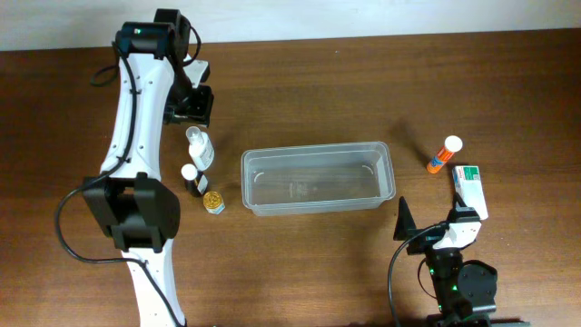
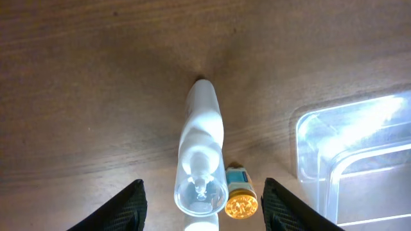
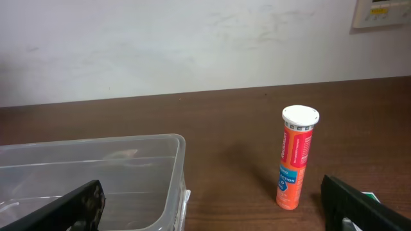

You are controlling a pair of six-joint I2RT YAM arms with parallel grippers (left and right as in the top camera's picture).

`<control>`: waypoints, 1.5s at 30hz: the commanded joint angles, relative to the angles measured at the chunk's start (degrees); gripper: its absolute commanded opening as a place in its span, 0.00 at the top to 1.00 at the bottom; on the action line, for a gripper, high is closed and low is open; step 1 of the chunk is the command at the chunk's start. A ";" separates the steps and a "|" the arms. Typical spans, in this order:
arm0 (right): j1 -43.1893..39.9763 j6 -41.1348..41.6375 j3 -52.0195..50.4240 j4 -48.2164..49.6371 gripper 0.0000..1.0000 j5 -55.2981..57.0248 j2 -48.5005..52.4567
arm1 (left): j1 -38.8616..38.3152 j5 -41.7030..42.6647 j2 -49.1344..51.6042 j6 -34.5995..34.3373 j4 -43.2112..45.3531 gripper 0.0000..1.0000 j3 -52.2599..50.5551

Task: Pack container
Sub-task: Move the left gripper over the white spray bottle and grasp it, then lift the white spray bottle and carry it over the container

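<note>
The clear plastic container (image 1: 316,177) stands empty mid-table; it also shows in the left wrist view (image 2: 359,160) and the right wrist view (image 3: 96,173). My left gripper (image 1: 191,104) is open and hangs above a clear spray bottle (image 1: 200,147), which stands between the fingers (image 2: 202,183) in the left wrist view (image 2: 200,128). A small dark bottle with a white cap (image 1: 192,178) and a gold-lidded jar (image 1: 213,202) stand beside it; the jar also shows in the left wrist view (image 2: 241,203). My right gripper (image 1: 434,222) is open and empty (image 3: 212,192).
An orange tube with a white cap (image 1: 445,154) stands right of the container, upright in the right wrist view (image 3: 295,157). A white-and-green medicine box (image 1: 469,189) lies next to my right gripper. A wall is behind the table's far edge.
</note>
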 commanded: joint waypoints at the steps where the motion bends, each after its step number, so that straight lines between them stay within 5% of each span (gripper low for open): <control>1: 0.31 -0.22 -0.31 -0.37 0.02 0.52 -0.15 | -0.15 0.98 -0.33 1.36 -0.50 0.42 -0.81; 6: 0.31 -0.22 -0.31 -0.37 0.02 0.52 -0.15 | -0.31 0.94 -0.20 0.66 -0.28 0.41 -0.92; 8: 0.31 -0.22 -0.31 -0.37 0.02 0.52 -0.15 | -0.31 0.17 -0.17 0.66 -0.11 0.34 -1.09; 27: 0.31 -0.24 -0.31 -0.37 0.02 0.52 -0.15 | -0.31 -1.16 0.09 0.68 5.22 0.34 -11.13; 42: 0.31 -0.22 -0.31 -0.37 0.01 0.52 -0.15 | -0.31 -1.18 0.09 0.68 9.29 0.38 -16.24; 45: 0.31 -0.22 -0.31 -0.37 0.02 0.52 -0.15 | -0.31 -1.18 0.09 0.68 9.55 0.50 -16.44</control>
